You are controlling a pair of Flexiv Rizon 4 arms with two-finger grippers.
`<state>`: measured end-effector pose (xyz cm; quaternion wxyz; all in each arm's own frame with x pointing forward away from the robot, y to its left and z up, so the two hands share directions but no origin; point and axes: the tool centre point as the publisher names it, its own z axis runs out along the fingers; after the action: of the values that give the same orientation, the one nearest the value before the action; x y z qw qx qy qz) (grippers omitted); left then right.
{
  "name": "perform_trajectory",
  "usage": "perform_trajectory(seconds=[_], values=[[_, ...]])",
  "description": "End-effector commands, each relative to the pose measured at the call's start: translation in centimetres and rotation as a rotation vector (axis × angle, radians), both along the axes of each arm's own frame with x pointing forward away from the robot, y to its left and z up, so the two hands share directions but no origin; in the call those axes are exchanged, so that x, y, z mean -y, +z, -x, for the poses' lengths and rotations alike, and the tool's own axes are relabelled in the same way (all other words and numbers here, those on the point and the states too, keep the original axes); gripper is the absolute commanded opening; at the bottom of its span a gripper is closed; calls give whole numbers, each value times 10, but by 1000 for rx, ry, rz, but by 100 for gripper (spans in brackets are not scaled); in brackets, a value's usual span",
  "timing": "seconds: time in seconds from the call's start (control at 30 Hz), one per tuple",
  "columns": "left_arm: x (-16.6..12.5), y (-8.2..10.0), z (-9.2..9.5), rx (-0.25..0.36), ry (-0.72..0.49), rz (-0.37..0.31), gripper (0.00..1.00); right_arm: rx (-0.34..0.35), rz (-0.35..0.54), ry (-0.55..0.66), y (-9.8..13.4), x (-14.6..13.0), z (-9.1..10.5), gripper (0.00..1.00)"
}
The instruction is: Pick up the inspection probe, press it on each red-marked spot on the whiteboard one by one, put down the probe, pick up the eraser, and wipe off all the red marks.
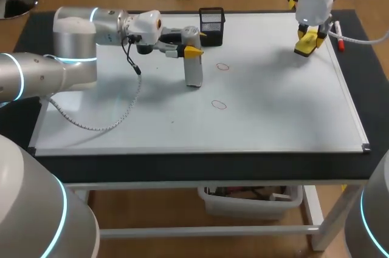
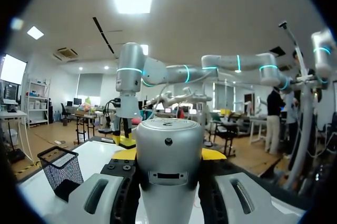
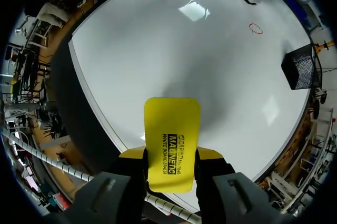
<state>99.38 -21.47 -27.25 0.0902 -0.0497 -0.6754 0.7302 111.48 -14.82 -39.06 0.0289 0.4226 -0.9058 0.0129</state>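
Yellow, black-lettered eraser [image 3: 172,129] clamped by right pincer [image 3: 171,155]; rounded silver probe [image 2: 169,142] clamped by left pincer [image 2: 168,155].

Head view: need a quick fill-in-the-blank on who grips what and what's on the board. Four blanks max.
1. The right gripper is shut on the yellow ____.
2. The left gripper is shut on the inspection ____.
3. The whiteboard shows ____ red marks.
4. The mesh pen holder is ____ in colour.
Missing words: eraser; probe; two; black.
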Motion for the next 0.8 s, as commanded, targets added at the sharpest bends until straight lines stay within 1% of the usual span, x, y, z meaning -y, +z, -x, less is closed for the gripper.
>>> perform_trajectory(seconds=[0.03, 0.27, 0.8], values=[[-1, -2, -1, -2, -3, 3, 0, -2, 3, 2, 1, 0, -1, 0], [-1, -6, -1, -1, -3, -6, 0, -2, 3, 2, 1, 0, -1, 0], [-3, -4, 0, 5, 5, -10, 0, -2, 3, 2, 1, 0, -1, 0]])
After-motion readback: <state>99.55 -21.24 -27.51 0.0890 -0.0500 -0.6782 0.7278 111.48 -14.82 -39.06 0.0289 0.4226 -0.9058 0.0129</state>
